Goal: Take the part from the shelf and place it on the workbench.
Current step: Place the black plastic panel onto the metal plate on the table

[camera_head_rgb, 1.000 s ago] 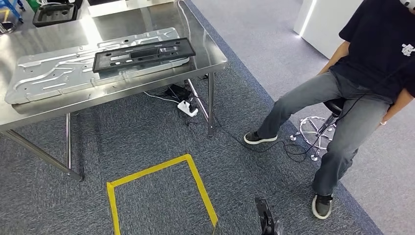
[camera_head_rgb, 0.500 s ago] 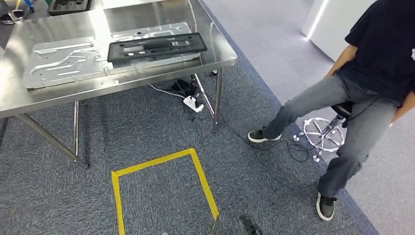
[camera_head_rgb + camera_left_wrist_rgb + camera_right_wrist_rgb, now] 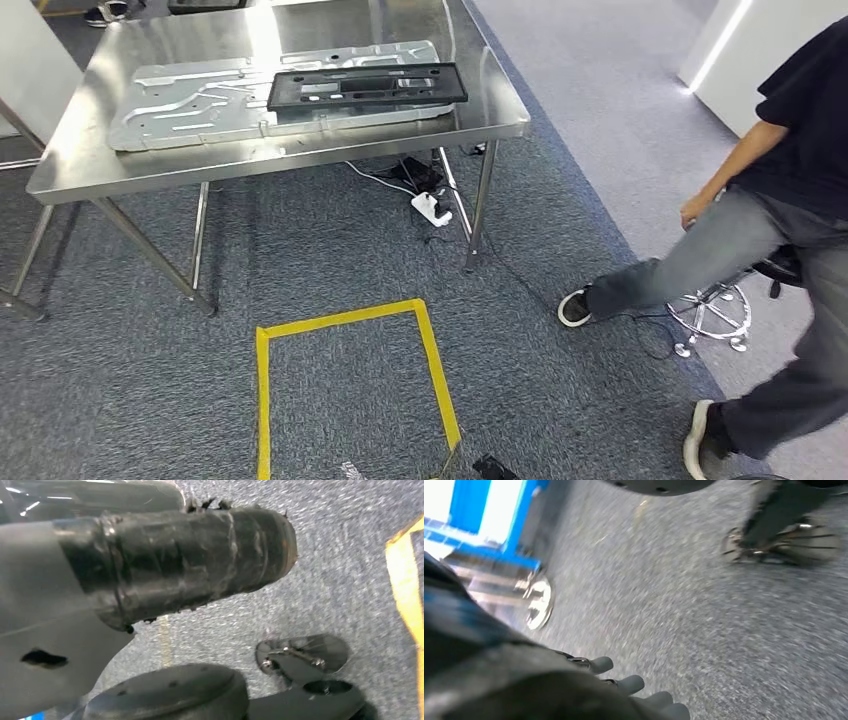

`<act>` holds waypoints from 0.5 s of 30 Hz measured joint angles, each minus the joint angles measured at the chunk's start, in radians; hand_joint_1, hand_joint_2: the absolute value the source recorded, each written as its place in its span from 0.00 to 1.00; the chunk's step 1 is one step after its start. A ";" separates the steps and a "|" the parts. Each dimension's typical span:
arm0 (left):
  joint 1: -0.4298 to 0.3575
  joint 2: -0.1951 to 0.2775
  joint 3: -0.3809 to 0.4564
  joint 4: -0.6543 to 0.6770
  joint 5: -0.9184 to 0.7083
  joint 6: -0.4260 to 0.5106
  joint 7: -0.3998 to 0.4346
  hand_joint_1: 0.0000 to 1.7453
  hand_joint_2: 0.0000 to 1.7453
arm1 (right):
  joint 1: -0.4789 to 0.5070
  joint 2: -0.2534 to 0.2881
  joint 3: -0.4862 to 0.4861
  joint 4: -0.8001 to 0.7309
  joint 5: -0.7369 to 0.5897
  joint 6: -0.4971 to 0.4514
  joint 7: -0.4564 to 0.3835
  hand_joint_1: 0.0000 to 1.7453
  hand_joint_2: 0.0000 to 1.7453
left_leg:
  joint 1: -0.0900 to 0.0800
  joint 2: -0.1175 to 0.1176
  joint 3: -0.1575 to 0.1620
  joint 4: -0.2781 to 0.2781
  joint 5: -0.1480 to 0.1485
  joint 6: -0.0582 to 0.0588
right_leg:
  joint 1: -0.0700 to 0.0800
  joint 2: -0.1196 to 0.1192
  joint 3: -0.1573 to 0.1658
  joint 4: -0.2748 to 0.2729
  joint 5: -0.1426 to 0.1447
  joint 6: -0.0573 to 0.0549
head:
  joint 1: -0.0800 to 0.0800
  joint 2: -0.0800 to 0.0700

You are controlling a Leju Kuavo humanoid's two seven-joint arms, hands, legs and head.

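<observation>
A long black frame part lies flat on a silver pressed-metal panel on the steel workbench, ahead of me in the head view. My left hand hangs over grey carpet; its thick taped thumb sticks out and nothing is held in it. My right hand also hangs low, its grey fingertips side by side above the carpet with nothing in them.
A yellow tape square marks the carpet in front of me. A person sits on a wheeled stool at the right, legs stretched towards the bench. A power strip and cables lie under the bench. A blue wheeled frame stands near my right hand.
My camera has turned, so the bench and tape square now sit further right and more square-on. The person still has both legs stretched out. The black part lies unmoved on the panel.
</observation>
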 joint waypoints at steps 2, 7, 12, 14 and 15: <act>-0.002 -0.001 -0.013 0.000 -0.009 -0.001 0.007 0.00 0.00 | 0.001 -0.002 0.030 0.002 0.025 0.022 0.009 0.00 0.00 | 0.004 0.036 -0.048 0.103 -0.057 -0.012 | 0.000 -0.023 0.000 -0.003 0.004 -0.006 | -0.002 0.000; -0.002 -0.004 -0.044 0.000 -0.043 0.003 0.010 0.00 0.00 | 0.001 -0.013 0.097 0.005 0.091 0.088 0.020 0.00 0.00 | 0.016 0.065 -0.060 0.144 -0.037 -0.022 | 0.003 -0.082 -0.001 -0.002 0.003 -0.007 | -0.002 0.000; -0.008 -0.003 -0.057 0.000 -0.053 0.013 0.018 0.00 0.00 | -0.002 -0.029 0.163 0.005 0.109 0.135 0.020 0.00 0.00 | -0.004 0.109 0.029 -0.044 0.017 -0.001 | 0.007 -0.122 0.005 -0.006 0.001 0.017 | -0.002 0.000; -0.006 0.000 -0.062 0.000 -0.040 0.020 0.021 0.00 0.00 | -0.004 -0.039 0.185 0.005 0.106 0.147 0.021 0.00 0.00 | -0.003 0.090 0.032 -0.055 0.025 0.011 | 0.003 -0.118 0.008 -0.003 -0.006 0.030 | -0.001 0.000; -0.005 0.001 -0.062 0.000 -0.032 0.022 0.022 0.00 0.00 | -0.004 -0.045 0.195 0.005 0.107 0.153 0.022 0.00 0.00 | -0.002 0.082 0.035 -0.061 0.030 0.019 | 0.002 -0.099 0.002 0.015 -0.021 0.034 | -0.001 0.000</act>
